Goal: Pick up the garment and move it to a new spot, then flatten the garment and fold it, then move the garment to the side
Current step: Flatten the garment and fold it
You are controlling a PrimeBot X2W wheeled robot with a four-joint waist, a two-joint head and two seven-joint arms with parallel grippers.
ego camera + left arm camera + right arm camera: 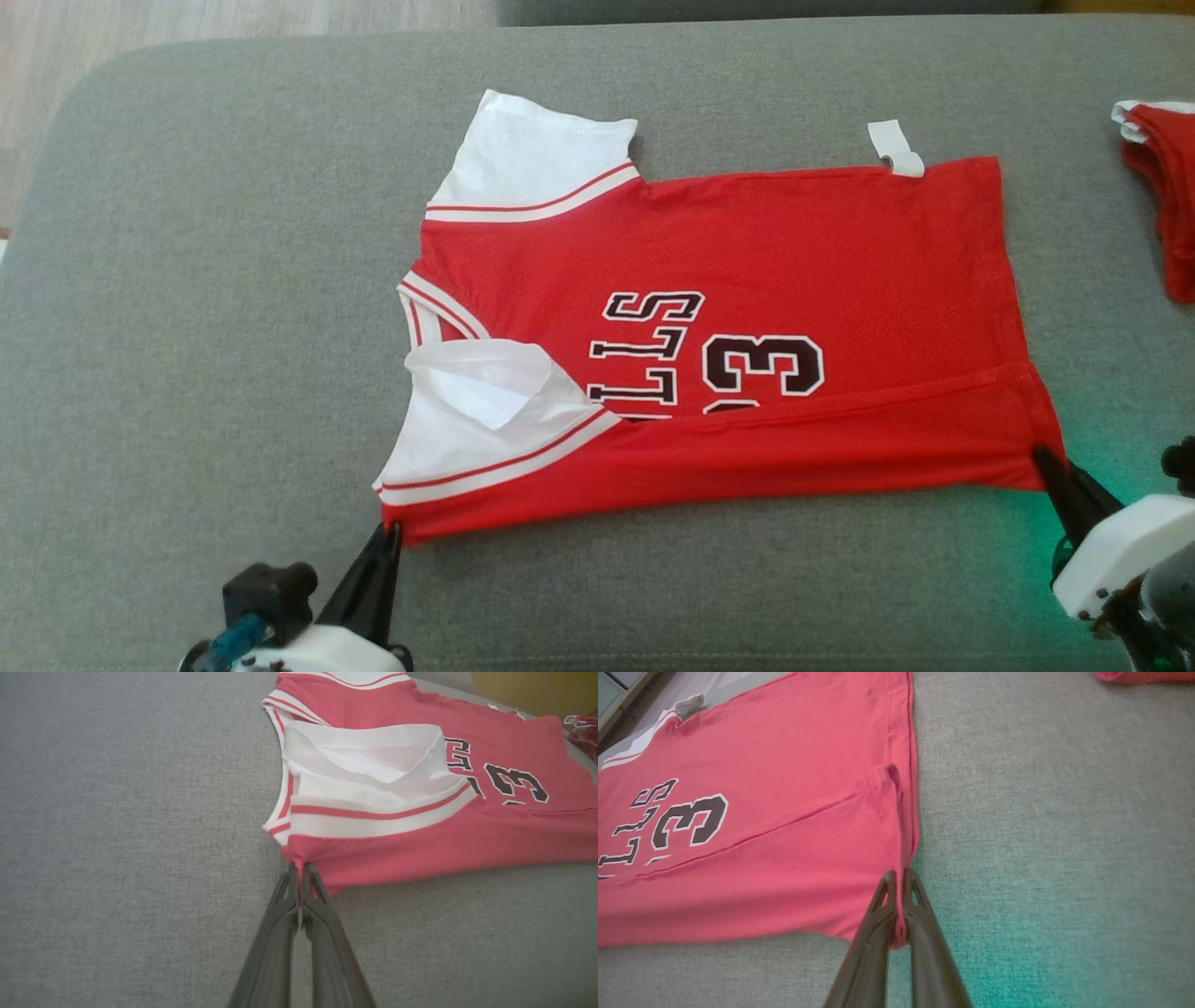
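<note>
A red garment (747,280) with white sleeves, a dark "3" and lettering lies spread on the grey cushion (233,280), neck to the left. Its near long edge is folded up over the print. My left gripper (389,530) is shut on the garment's near left corner (299,858) below the white sleeve. My right gripper (1039,454) is shut on the near right hem corner; red cloth (899,933) shows pinched between its fingers (878,919). The garment (761,812) stretches away to the left of that grip. Both corners lie low on the cushion.
A second red and white cloth (1162,187) lies at the cushion's right edge, also seen as a red cloth (1143,676) far off. A white tag (894,149) sticks out of the garment's far edge. Pale wooden floor (187,28) lies beyond the cushion.
</note>
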